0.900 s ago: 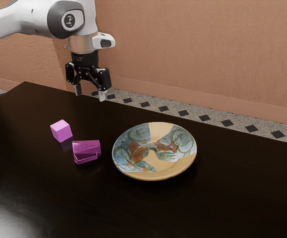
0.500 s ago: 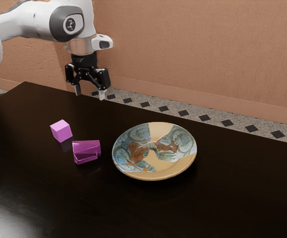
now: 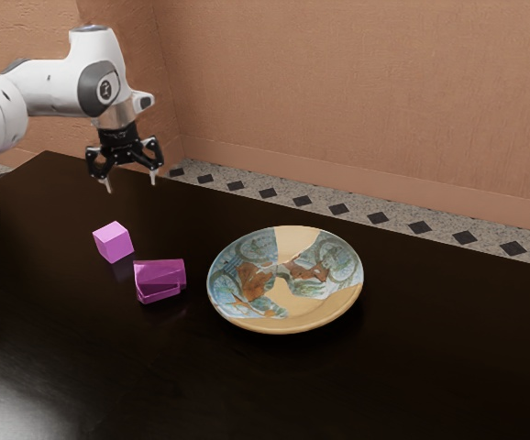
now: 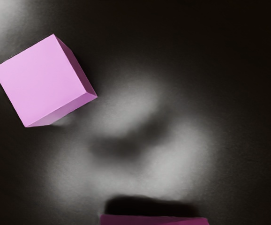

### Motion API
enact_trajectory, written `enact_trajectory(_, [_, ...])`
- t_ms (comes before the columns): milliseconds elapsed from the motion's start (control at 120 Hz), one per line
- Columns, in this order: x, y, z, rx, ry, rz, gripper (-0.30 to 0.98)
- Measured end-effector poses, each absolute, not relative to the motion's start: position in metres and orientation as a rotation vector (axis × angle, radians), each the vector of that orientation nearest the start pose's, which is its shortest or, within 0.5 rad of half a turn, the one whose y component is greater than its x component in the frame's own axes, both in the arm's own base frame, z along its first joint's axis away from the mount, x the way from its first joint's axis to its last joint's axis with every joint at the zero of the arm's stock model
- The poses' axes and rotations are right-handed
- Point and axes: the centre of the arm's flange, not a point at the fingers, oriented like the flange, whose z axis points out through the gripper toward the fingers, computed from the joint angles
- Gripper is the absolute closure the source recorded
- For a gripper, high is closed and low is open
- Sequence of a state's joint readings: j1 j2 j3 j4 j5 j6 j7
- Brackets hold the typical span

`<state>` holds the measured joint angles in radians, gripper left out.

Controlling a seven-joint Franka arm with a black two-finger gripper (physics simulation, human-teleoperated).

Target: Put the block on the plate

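The block (image 3: pixel 114 243) rests on the dark table (image 3: pixel 430 367), which bears the plate (image 3: pixel 285 280) too, face up to receive it. My gripper (image 3: pixel 131 183) hangs above, fingers spread with nothing between them, I judge so they can straddle their target. The purple piece (image 3: pixel 160 280) lies between plate and block, so I'd lift high. Smallest, the block sits flat, an easy grasp.

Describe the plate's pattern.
Blue-green patterned patches and brown shapes on a plain tan ground; the plate shows best in the exterior view.
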<state>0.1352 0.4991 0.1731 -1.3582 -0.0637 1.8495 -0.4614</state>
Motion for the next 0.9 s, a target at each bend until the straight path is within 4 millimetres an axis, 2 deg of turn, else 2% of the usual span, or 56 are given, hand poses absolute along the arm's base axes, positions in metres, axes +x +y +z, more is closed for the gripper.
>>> enact_trajectory(142, [0.676, 0.212, 0.424, -2.805, -1.379, -0.024, 0.0])
enact_trajectory(217, [0.676, 0.225, 0.411, -2.755, -1.495, -0.021, 0.0])
enact_trajectory(342, [0.668, 0.255, 0.395, -2.653, -1.698, -0.017, 0.0])
enact_trajectory(417, [0.664, 0.269, 0.388, -2.597, -1.789, -0.014, 0.0])
enact_trajectory(542, [0.656, 0.292, 0.364, -2.517, -1.9, 0.016, 0.0])
enact_trajectory(675, [0.656, 0.297, 0.343, -2.472, -1.962, 0.036, 0.0])
enact_trajectory(900, [0.669, 0.283, 0.314, -2.461, -2.0, 0.02, 0.0])
